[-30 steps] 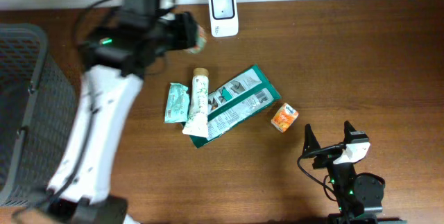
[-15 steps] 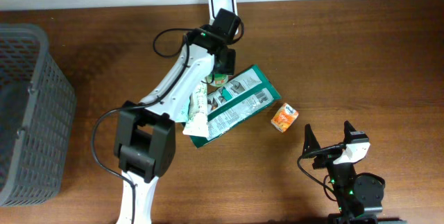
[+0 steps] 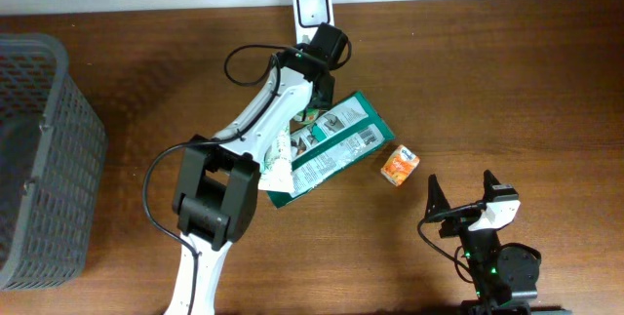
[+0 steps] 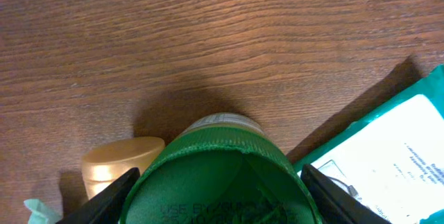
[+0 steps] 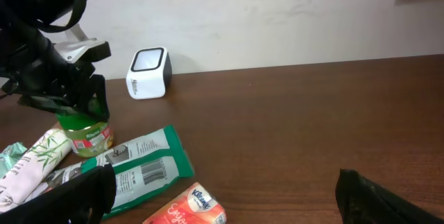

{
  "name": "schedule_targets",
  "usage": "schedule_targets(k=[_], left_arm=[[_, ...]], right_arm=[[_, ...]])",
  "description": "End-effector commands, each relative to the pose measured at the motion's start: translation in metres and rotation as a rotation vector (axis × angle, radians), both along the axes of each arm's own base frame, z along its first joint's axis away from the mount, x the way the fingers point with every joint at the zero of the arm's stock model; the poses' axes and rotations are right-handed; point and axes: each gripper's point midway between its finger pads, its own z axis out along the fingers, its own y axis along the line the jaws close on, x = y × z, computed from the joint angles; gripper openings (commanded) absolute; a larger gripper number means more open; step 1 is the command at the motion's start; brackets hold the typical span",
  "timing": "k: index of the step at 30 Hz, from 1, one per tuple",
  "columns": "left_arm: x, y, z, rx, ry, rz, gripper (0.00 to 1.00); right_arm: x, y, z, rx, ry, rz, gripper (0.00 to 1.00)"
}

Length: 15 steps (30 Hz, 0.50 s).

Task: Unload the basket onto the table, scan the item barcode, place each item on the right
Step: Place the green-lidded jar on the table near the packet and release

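Left wrist: left gripper half-spread on green-lidded jar, right gripper wide, empty.

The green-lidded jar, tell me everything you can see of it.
The jar is small, with a green lid and a pale printed label. It stands upright, the left gripper clamped on its lid, beside the green pouch and the cream tube. Whether it rests on the table is unclear.

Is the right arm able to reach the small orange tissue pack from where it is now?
Probably yes. The orange tissue pack lies alone on bare wood, close before the open right gripper; nothing covers it, and the left gripper holds a jar farther off.
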Motion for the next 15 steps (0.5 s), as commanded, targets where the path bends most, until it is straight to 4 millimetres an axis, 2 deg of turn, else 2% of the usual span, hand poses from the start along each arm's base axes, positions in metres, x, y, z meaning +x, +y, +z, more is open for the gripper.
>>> schedule_targets(k=[1,4,8,12,15], left_arm=[[-0.010,-0.002,-0.005,0.008,0.047,-0.022,0.51],[-0.032,-0.016,-0.011,-0.030,0.132,-0.064,0.51],[-0.061,-0.051,-0.014,-0.114,0.222,-0.144,0.56],[-0.068,-0.061,-0.014,-0.113,0.225,-0.168,0.64],[-0.064,-0.060,-0.008,-0.121,0.212,-0.163,0.80]], right_arm=[[0.000,-0.002,-0.003,0.006,0.006,-0.008,0.98],[0.000,-0.002,-0.003,0.006,0.006,-0.008,0.98],[0.000,-0.002,-0.003,0.006,0.006,-0.008,0.98],[0.000,-0.002,-0.003,0.006,0.006,-0.008,0.98],[0.000,-0.002,-0.003,0.006,0.006,-0.008,0.98]])
